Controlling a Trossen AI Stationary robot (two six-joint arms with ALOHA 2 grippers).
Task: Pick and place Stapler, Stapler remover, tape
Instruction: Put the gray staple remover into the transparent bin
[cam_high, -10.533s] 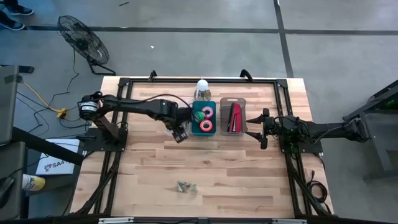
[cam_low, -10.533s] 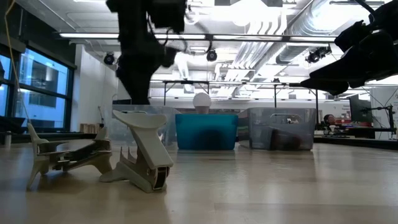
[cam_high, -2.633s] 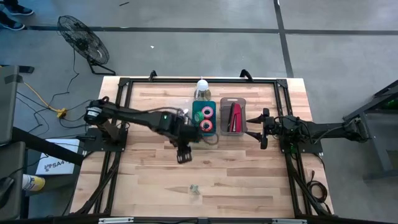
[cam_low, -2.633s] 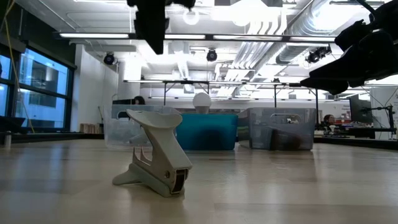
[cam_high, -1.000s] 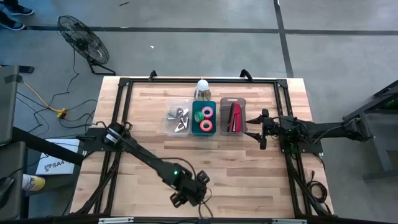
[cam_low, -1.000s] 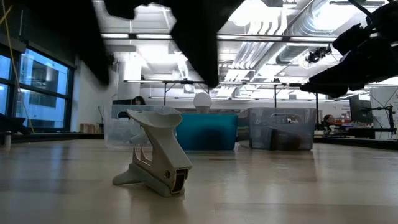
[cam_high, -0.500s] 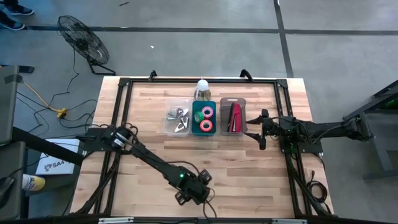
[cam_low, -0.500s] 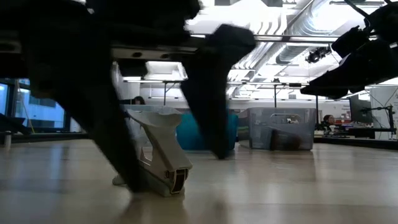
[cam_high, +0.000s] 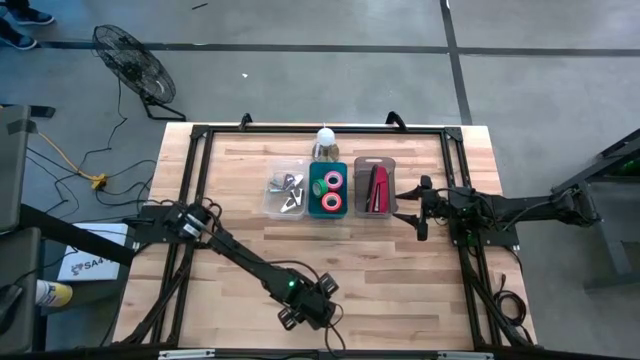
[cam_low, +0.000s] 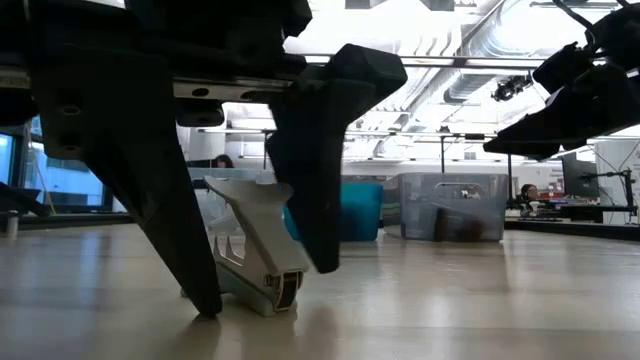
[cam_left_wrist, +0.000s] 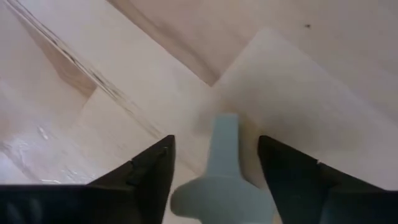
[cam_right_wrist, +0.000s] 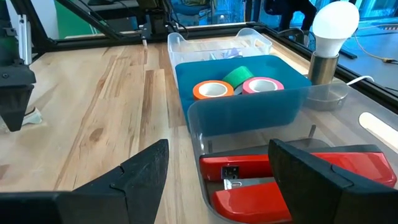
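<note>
lowered since before, left gripper (cam_low: 255, 285) jaws straddle the staple remover (cam_low: 252, 250), not yet gripping.

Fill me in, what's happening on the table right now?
The left claw is down at the table's near edge, its fingers open on either side of the last loose staple remover, not yet gripping it. Other removers lie in the clear bin, the tape rolls in the blue bin, and the stapler in the bin beside that. The right claw waits, open, beside the stapler's bin.
</note>
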